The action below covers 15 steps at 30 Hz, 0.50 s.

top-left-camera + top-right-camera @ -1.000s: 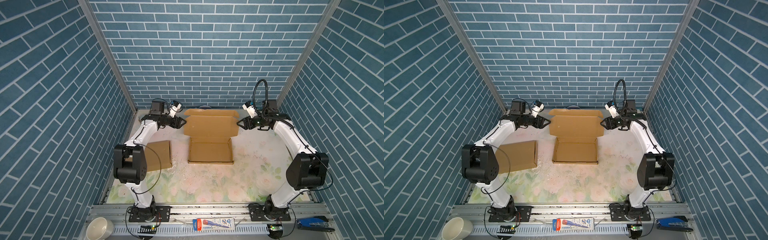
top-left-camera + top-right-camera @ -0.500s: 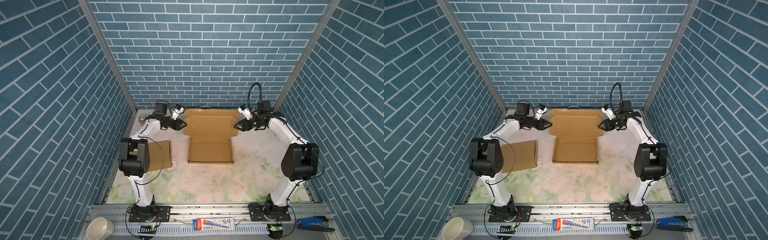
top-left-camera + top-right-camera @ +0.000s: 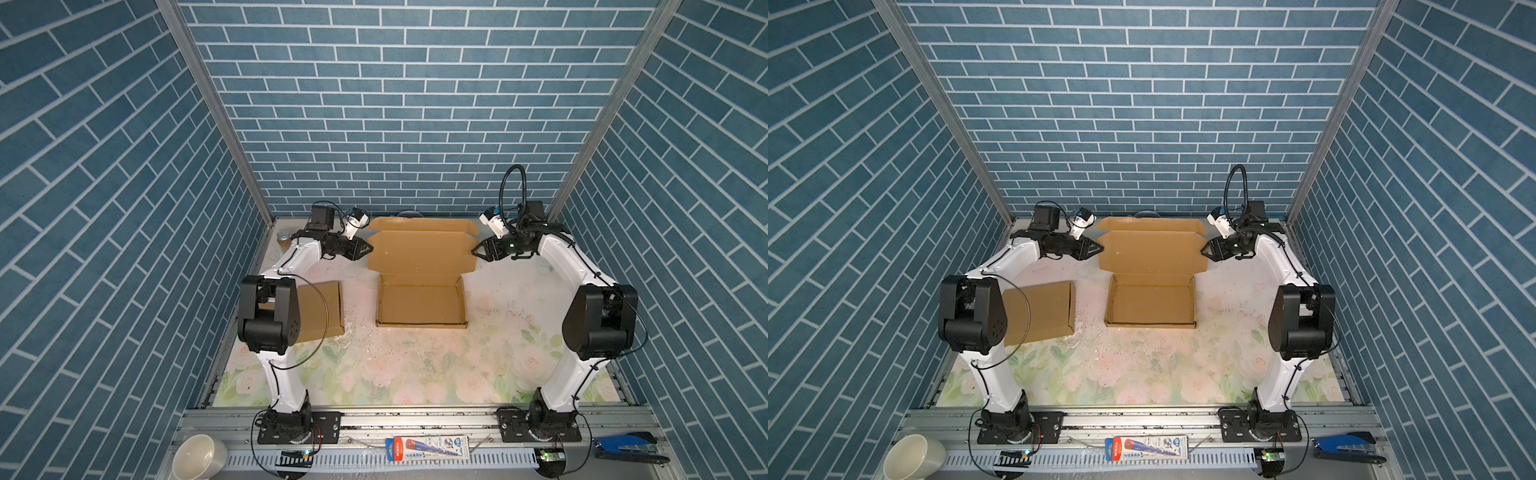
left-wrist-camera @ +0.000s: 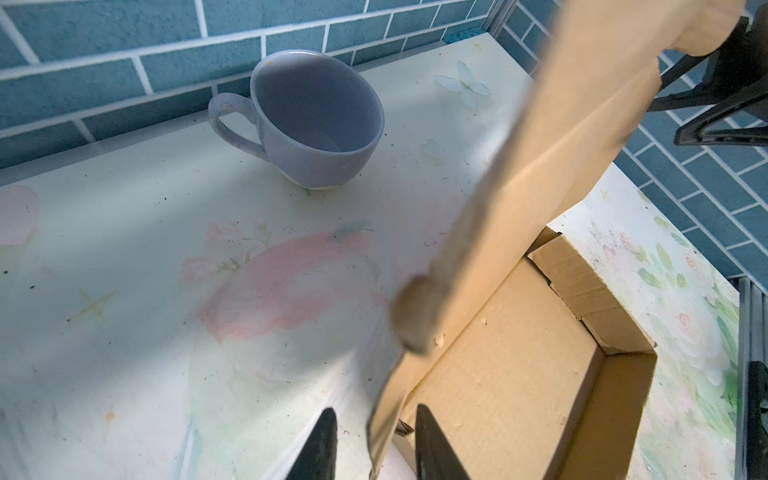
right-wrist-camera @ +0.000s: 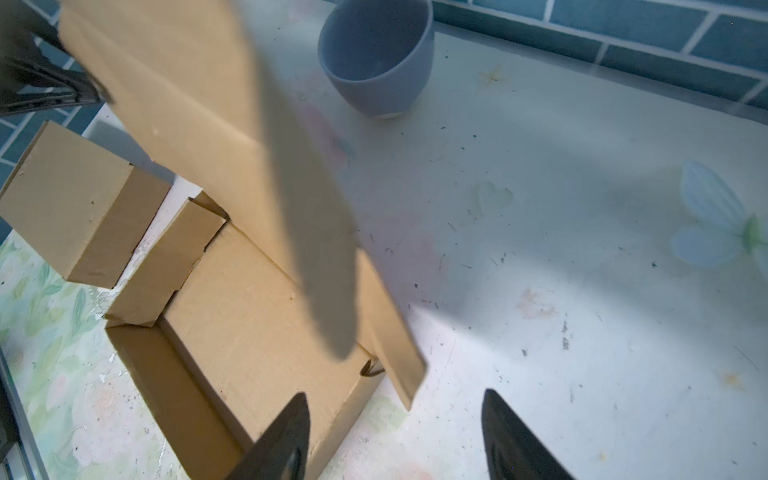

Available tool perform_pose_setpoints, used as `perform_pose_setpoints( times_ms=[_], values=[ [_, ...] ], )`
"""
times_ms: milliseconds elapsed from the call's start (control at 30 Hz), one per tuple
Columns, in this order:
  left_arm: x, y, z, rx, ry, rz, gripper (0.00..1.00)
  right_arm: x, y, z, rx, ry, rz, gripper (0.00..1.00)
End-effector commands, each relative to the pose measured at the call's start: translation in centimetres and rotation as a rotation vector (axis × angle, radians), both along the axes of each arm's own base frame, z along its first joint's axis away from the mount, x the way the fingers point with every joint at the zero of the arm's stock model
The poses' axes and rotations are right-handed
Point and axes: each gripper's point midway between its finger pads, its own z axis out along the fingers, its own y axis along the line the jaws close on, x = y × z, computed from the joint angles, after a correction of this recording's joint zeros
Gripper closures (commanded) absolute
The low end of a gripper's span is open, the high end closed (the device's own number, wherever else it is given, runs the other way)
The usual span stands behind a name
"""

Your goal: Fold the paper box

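Paper box of brown corrugated card sits open on the flowered table, toward the back wall and midway between the two arms. Its shallow tray lies flat on the table with its side walls already standing. Its lid rises from the tray's far edge, tilted back a little, with a narrow flap along its top.

By its look, the card is light and fairly stiff, and should bend readily along its scored creases. It seems dry and not slippery, though a hard squeeze would likely dent it. The lid's free side edges, away from the hinge crease, look like the best places to hold, one for each arm, so that the panel swings down evenly.

Left gripper is at the lid's left edge. In the left wrist view that edge runs between its two fingers. The jaws stand close together, but a sliver of table shows between one finger and the card, so they appear not to pinch it yet.

Right gripper is just beside the lid's right edge. In the right wrist view its jaws are spread wide. A corner of the lid lies ahead of the fingertips, in line with the gap and touching neither.
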Motion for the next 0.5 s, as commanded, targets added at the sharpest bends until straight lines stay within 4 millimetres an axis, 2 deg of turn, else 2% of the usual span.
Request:
perform_pose_setpoints(
  times_ms=[0,133,300,367,467],
  values=[
    [0.3,-0.3,-0.6,0.006,0.003,-0.018,0.67,1.2,0.1,2.1,0.016,-0.05,0.026,0.3],
    [0.3,-0.5,-1.0,0.005,0.014,-0.024,0.68,1.3,1.6,1.5,0.068,-0.037,0.082,0.31],
    [0.1,-1.0,-1.2,0.013,0.017,-0.033,0.71,0.9,3.4,0.7,0.091,-0.016,0.155,0.35],
    [0.1,-1.1,-1.3,0.015,0.02,-0.036,0.73,0.8,3.8,0.3,0.1,-0.003,0.169,0.39],
    [0.0,-1.2,-1.4,0.018,0.019,-0.037,0.8,0.5,4.3,0.0,0.106,0.007,0.184,0.51]
  ],
)
